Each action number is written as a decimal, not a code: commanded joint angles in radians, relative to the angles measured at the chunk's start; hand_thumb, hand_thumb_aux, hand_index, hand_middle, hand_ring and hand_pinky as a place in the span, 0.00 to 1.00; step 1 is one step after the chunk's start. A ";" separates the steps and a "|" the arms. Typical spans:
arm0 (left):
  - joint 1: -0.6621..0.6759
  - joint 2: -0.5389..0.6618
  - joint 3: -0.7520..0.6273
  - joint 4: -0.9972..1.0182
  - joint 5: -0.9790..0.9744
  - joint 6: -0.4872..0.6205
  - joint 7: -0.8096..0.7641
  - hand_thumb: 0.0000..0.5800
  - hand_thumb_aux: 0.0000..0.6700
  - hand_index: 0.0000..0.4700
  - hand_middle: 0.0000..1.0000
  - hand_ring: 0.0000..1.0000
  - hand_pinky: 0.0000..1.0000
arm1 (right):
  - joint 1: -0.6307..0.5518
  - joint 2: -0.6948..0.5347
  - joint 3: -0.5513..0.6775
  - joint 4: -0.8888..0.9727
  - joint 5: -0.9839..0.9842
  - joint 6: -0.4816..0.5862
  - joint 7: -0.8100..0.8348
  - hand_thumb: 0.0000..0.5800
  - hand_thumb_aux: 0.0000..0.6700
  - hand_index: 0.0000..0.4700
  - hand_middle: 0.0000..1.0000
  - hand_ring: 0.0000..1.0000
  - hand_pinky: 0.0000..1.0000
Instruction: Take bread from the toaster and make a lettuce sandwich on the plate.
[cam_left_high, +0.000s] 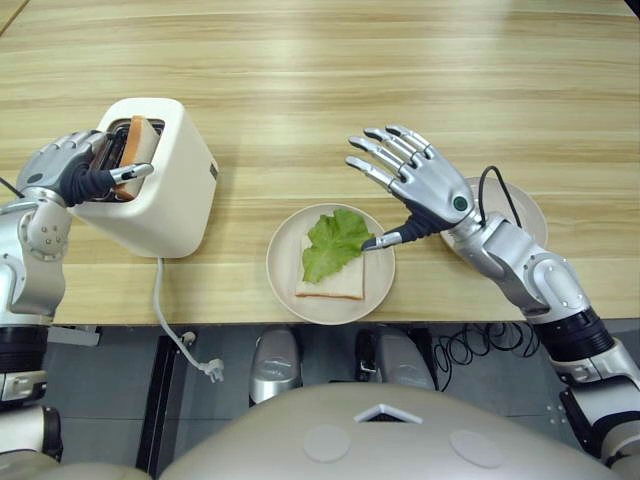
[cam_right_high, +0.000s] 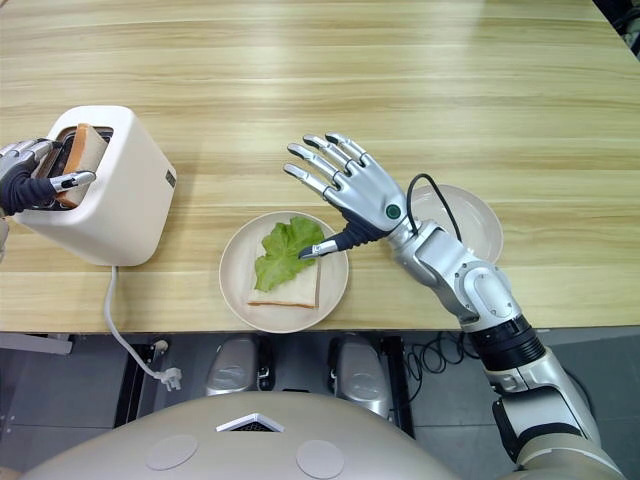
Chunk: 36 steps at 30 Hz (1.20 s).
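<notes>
**A:** Left eye view first: what is the surface?

**B:** A pale, wood-grained bench (cam_left_high: 400, 60) that runs from 9 to 3 o'clock and up to 12. Its near edge crosses low, and below it at 6 o'clock lies dark grey floor (cam_left_high: 100, 400).

**A:** What stands on it?

**B:** The plate (cam_left_high: 281, 285) sits close to the near edge. On it a bread slice (cam_left_high: 335, 288) lies flat, with a lettuce leaf (cam_left_high: 335, 243) on top. A white toaster (cam_left_high: 170, 205) stands at 9 o'clock of the plate. Its cord (cam_left_high: 158, 300) drops over the edge to a loose plug (cam_left_high: 212, 372). A small dish (cam_left_high: 530, 215) lies at 3 o'clock of the plate, partly under the right forearm.

**A:** Do the two eyes differ?

**B:** A little. The left eye view takes in the left forearm down the 9 o'clock edge. The right eye view crops that arm at the wrist and follows the right arm further toward 5 o'clock.

**A:** And the hands?

**B:** The left hand (cam_left_high: 75, 165) is at the toaster's top, on its 9 o'clock side. Its fingers are open round the toast (cam_left_high: 138, 145), which stands up out of the slot. The right hand (cam_left_high: 430, 185) hangs at 2 o'clock of the plate, fingers spread wide and holding nothing. Its thumb tip points down at the lettuce leaf's 3 o'clock edge, but does not touch it.
</notes>
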 joint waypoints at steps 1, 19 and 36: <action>0.010 0.010 -0.045 0.000 0.024 0.002 -0.025 0.00 0.00 0.00 0.00 0.00 0.00 | 0.000 0.002 -0.017 0.023 -0.005 -0.003 -0.012 0.00 0.00 0.00 0.00 0.00 0.00; -0.004 0.038 -0.030 -0.028 0.047 0.011 0.001 1.00 1.00 0.98 0.00 0.00 0.00 | 0.008 0.025 0.006 0.050 -0.042 -0.001 -0.045 0.00 0.00 0.00 0.00 0.00 0.00; -0.101 -0.003 0.132 -0.090 -0.097 -0.024 0.086 1.00 1.00 0.98 1.00 1.00 1.00 | 0.004 0.035 0.014 0.075 -0.052 -0.009 -0.061 0.00 0.00 0.00 0.00 0.00 0.00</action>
